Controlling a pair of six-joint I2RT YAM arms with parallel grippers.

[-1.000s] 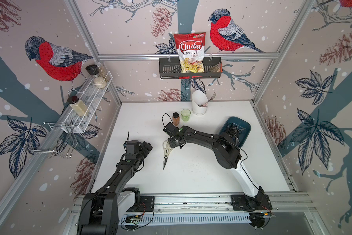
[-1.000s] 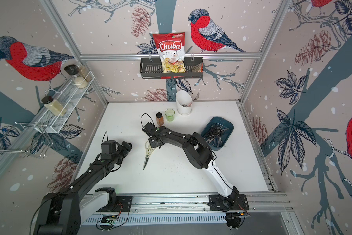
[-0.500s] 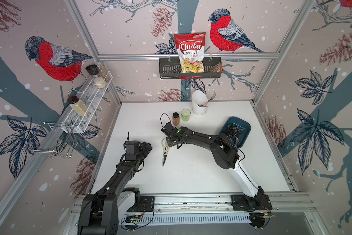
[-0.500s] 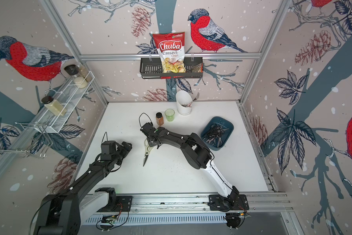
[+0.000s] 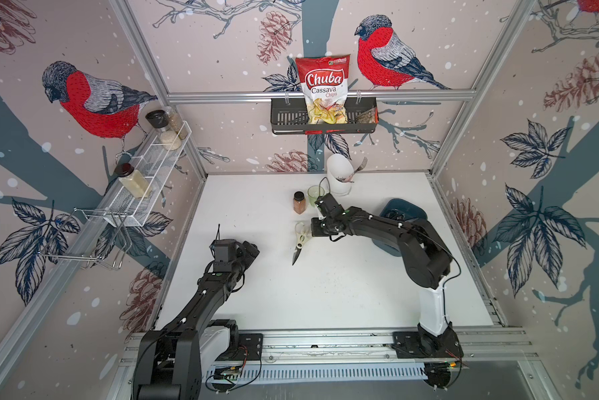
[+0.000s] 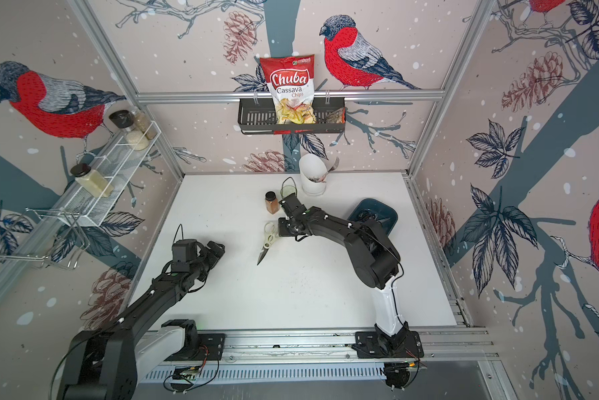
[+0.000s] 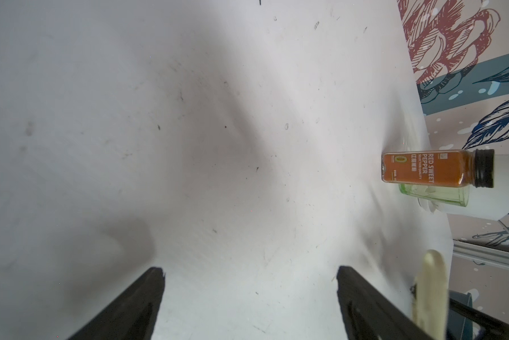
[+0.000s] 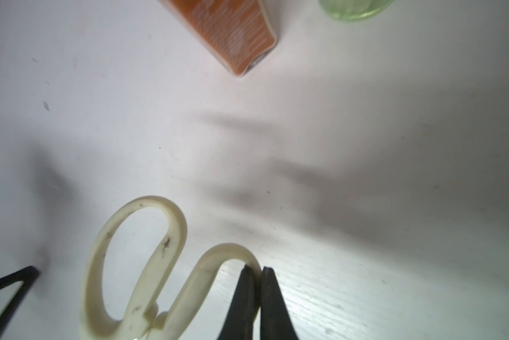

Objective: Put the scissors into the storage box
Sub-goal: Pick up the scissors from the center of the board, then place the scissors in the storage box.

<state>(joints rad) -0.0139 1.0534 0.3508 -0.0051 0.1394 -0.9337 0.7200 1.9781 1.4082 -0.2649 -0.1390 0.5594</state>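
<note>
Kitchen shears are pinched by one loop in our right gripper; left gripper spread, empty. We'd lift slowly, or they'll swing.

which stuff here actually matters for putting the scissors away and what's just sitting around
Part of the job: cream-handled scissors, pinched by one handle loop in the right gripper; blue storage box.
Just lying about: spice jar, green cup, white utensil holder with a fork, chips bag in the black wall basket.
</note>
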